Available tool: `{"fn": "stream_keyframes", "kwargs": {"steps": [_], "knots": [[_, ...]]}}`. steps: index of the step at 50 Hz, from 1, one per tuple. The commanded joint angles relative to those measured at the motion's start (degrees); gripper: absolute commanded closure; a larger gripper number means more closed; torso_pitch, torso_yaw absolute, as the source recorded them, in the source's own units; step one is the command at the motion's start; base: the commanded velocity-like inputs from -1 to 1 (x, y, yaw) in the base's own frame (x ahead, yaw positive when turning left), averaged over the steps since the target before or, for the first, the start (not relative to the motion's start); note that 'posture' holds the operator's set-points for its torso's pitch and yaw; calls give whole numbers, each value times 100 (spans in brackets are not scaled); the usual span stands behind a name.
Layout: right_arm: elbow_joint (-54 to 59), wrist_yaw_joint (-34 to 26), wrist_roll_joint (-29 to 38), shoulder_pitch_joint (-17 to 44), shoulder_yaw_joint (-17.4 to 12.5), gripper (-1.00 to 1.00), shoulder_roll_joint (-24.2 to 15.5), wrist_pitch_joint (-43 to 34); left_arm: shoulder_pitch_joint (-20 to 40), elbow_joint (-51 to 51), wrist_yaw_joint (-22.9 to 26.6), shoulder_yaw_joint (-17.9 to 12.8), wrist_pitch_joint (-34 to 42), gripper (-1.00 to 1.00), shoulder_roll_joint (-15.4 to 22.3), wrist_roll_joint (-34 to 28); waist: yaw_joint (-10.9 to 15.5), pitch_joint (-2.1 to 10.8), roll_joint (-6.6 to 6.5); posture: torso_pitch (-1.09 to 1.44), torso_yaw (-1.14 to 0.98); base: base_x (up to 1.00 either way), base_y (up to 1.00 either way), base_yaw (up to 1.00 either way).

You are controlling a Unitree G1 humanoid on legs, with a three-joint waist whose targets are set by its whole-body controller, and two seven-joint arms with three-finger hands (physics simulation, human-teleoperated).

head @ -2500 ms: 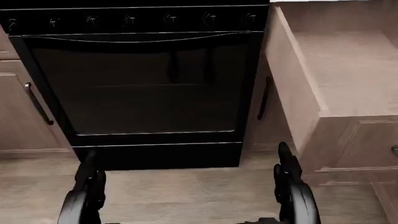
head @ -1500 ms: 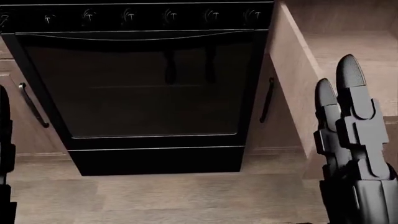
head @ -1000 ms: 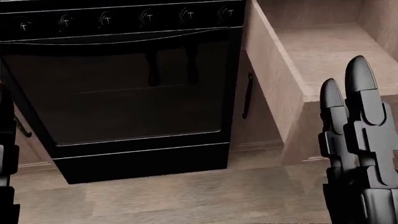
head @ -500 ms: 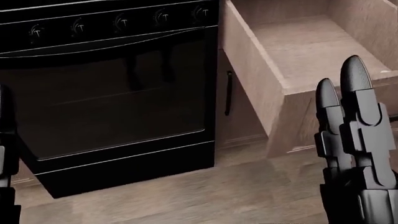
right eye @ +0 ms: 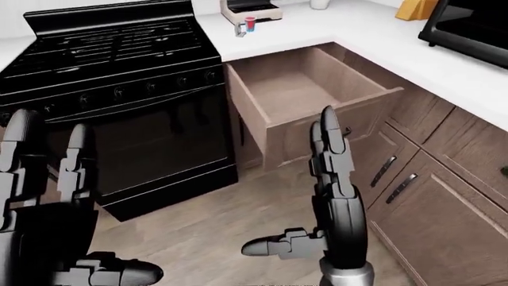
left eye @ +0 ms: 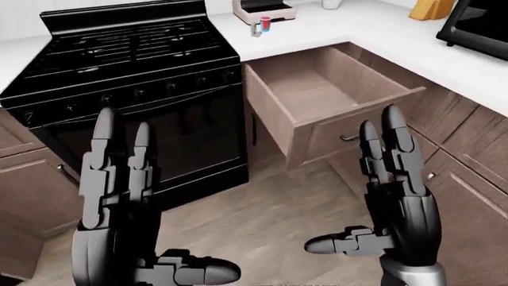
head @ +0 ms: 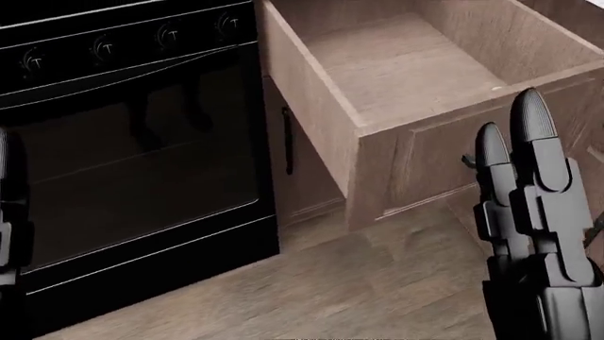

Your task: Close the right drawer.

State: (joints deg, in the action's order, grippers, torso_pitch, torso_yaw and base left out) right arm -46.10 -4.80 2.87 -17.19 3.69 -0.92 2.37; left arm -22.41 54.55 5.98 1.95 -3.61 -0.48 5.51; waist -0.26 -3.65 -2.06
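Nearest to me, my left hand [left eye: 119, 202] stands raised with fingers straight and spread, thumb out to the side, gripping nothing. My right hand [left eye: 393, 196] is raised the same way, fingers extended and apart, thumb pointing toward the left of the left-eye view, also gripping nothing.

Taking the right drawer [left eye: 333, 89] as landmark: it stands pulled fully out of the cabinet run, its wooden interior bare. Its front panel [head: 444, 159] faces me, and a small dark handle shows on that panel, partly hidden by my right fingers [head: 533, 163] in the head view. My right hand rises just below and in line with the panel; I cannot tell whether it touches it.

Left of the drawer stands the black stove [left eye: 127, 77], its oven door and knob row level with the drawer's side wall. Below the drawer lies the wood floor [left eye: 262, 220]. Right of the drawer are closed cabinet doors [right eye: 429, 196] with bar handles.

Beyond the drawer, the white counter [right eye: 373, 36] carries a toaster [right eye: 250, 7] and a small red cup [right eye: 250, 22]; a black microwave [right eye: 468, 27] sits at the far right.
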Motion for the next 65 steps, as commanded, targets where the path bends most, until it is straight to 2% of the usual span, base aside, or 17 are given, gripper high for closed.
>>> {"fn": "stream_keyframes", "kwargs": {"steps": [1,3,4,6,11,14,16,26,30,31,33,40,43,44,53,56,65], "knots": [[-178,-9,-7,46,35,-100,9,141,21,156,-21,-26,-131,-100,14,8,12,32,-31,0,0,0,0,-27],[-159,-5,-21,56,15,-100,12,141,17,148,-23,-16,-144,-100,15,2,44,160,-404,0,0,0,0,-26],[-159,-9,-18,53,19,-100,11,145,15,151,-26,-14,-146,-100,16,0,125,71,-102,0,0,0,0,-27],[-167,-16,-17,48,23,-100,9,148,14,147,-31,-11,-150,-100,18,-2,84,70,-180,0,0,0,0,-26],[-168,-19,-3,39,23,-100,10,146,-5,154,-40,10,-164,-100,29,-7,75,98,60,0,0,0,0,-25],[-180,-23,0,33,31,-100,8,139,-7,163,-43,3,-160,-100,34,-2,74,100,291,0,0,0,0,-20],[-178,-23,-12,37,22,-100,10,136,2,157,-44,-5,-151,-100,33,2,45,188,607,0,0,0,0,-20],[-192,-22,29,42,37,-100,6,120,13,173,-43,-19,-119,-100,24,12,20,30,139,0,0,0,0,-20],[-187,-36,29,26,52,-100,-1,153,16,166,-40,-26,-118,-100,20,18,55,96,-333,0,0,0,0,-19],[-189,-37,32,23,54,-100,-1,154,14,163,-39,-24,-121,-100,19,19,120,37,-84,0,0,0,0,-19],[-190,-46,27,14,72,-100,-4,154,7,164,-33,-11,-135,-100,23,13,77,64,-149,0,0,0,0,-18],[-172,-56,42,4,101,-100,-15,170,7,146,-34,-5,-160,-100,29,14,71,102,220,0,0,0,0,-16],[-178,-58,43,1,105,-100,-20,171,6,156,-35,-5,-158,-100,30,15,40,212,666,0,0,0,0,-16],[-182,-57,44,1,102,-100,-21,168,9,151,-36,-5,-154,-100,29,13,-27,144,449,0,0,0,0,-16],[-169,-62,59,-16,136,-100,-27,196,-9,150,-27,-13,-178,-100,32,26,23,30,135,0,0,0,0,-12],[-160,-60,67,-17,146,-100,-32,204,-12,148,-21,-17,-180,-100,31,30,29,117,-253,0,0,0,0,-9],[-185,-64,52,-15,137,-100,-39,195,-12,171,-26,-13,-138,-100,22,33,63,95,103,0,0,0,0,-9]]}}
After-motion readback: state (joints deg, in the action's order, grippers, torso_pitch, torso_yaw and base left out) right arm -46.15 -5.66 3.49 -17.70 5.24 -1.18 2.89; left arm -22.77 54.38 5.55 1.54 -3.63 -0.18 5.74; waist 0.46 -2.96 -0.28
